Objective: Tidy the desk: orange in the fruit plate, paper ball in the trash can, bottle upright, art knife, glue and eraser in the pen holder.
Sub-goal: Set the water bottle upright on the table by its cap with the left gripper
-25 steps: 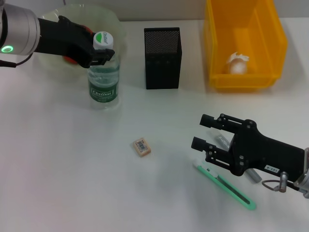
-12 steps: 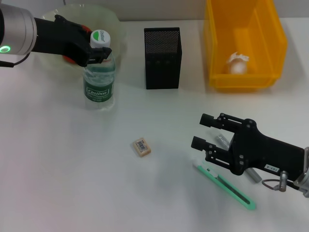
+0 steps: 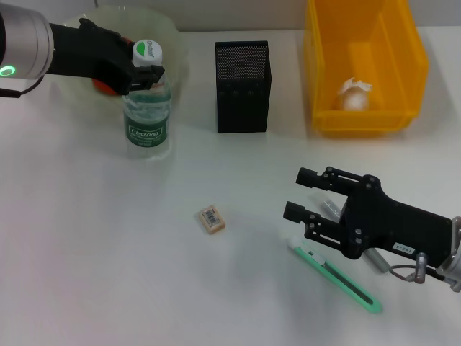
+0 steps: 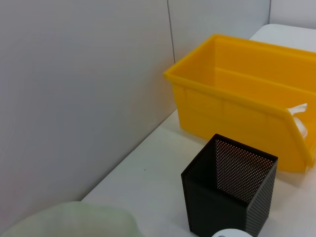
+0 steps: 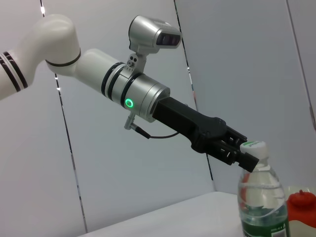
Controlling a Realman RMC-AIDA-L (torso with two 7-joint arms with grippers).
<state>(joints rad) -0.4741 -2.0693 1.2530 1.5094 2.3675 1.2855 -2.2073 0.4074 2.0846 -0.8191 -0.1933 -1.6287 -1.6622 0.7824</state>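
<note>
Standing bottle [image 3: 147,108]: upright on the desk [image 3: 108,252] just in front of the fruit plate [image 3: 173,43], its neck clasped below the cap by the left gripper [image 3: 144,72].
Fruit plate contents: the orange [image 3: 101,86], mostly hidden behind the left arm.
Trash can [image 3: 360,65]: holds the paper ball [image 3: 353,95].
Pen holder [image 3: 243,86]: stands between plate and trash can; nothing visible inside.
Eraser [image 3: 212,219]: lies alone mid-desk.
Art knife [image 3: 338,280]: flat on the desk, partly under the right gripper [image 3: 304,194].
Glue [image 3: 377,261]: lies beside the knife, mostly covered.
Right gripper: hovers low with jaws spread, holding nothing.
</note>
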